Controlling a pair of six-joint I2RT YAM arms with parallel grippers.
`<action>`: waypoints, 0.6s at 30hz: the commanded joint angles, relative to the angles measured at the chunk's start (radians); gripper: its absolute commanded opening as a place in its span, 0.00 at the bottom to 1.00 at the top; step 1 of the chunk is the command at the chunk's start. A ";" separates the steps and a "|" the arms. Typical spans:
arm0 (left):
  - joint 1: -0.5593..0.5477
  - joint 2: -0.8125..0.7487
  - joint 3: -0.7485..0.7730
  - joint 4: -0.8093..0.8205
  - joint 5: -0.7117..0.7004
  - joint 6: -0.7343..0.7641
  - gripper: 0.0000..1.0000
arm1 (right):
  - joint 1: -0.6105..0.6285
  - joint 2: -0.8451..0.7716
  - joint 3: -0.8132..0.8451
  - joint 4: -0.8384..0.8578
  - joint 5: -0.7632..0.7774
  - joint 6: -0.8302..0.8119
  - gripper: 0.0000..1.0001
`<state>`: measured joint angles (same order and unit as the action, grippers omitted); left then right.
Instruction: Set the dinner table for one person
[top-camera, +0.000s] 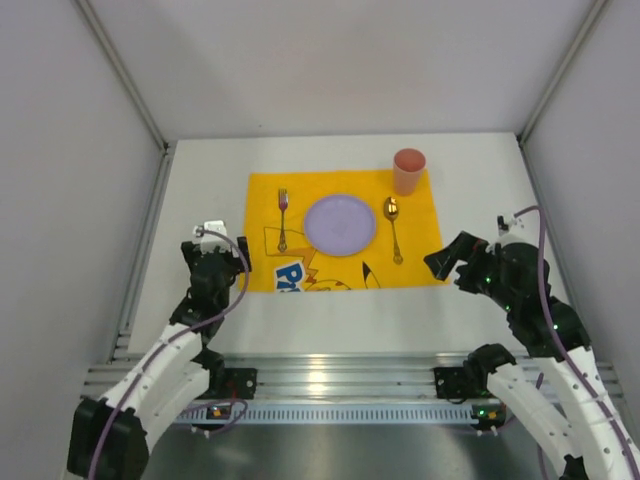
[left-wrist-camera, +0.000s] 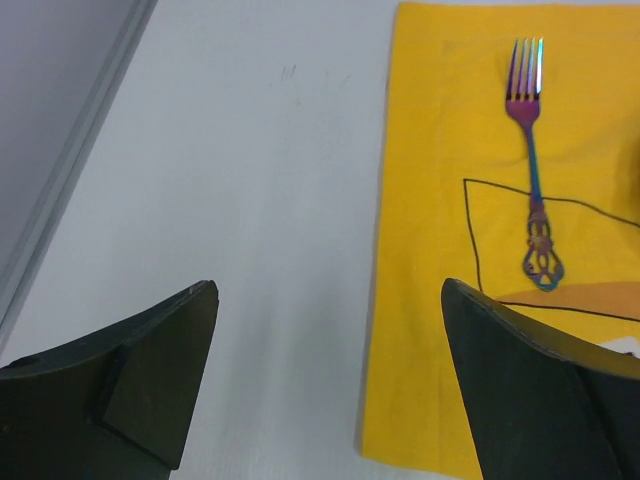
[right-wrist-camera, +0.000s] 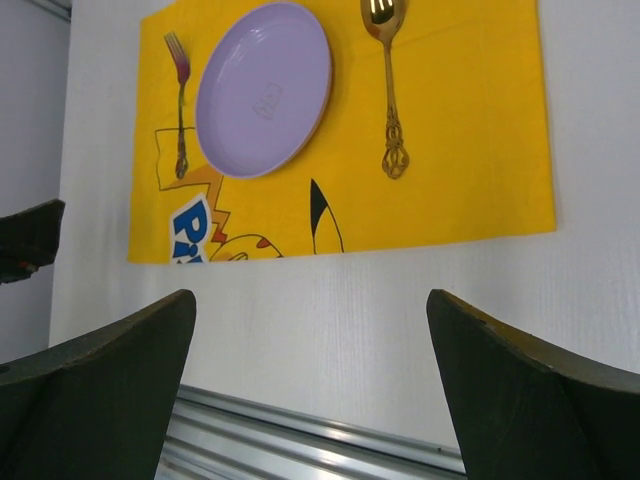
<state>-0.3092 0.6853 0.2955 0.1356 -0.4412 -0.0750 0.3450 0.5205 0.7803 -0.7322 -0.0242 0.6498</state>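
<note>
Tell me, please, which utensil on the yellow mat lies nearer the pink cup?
The gold metal spoon, right of the round purple plate, near the pink cup; the iridescent fork lies left of the plate.

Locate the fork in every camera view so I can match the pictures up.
Top external: the fork lies left of centre on the yellow mat, left of the purple plate.
Left wrist: the fork is upper right, tines toward the top edge.
Right wrist: the fork is upper left, just left of the plate.
Shared landmark: the mat's left edge, close beside the fork in all three views.
</note>
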 joint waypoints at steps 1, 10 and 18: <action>0.004 0.150 -0.030 0.342 -0.056 0.089 0.99 | 0.008 -0.039 0.053 -0.030 0.015 -0.001 1.00; 0.077 0.678 -0.019 0.809 0.061 0.078 0.99 | 0.008 -0.065 0.151 -0.162 0.021 -0.056 1.00; 0.235 0.818 -0.053 1.051 0.280 0.037 0.99 | 0.008 -0.024 0.212 -0.200 0.021 -0.118 1.00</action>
<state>-0.1535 1.4742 0.2802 0.8948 -0.2909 0.0162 0.3450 0.4728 0.9546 -0.9119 -0.0132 0.5705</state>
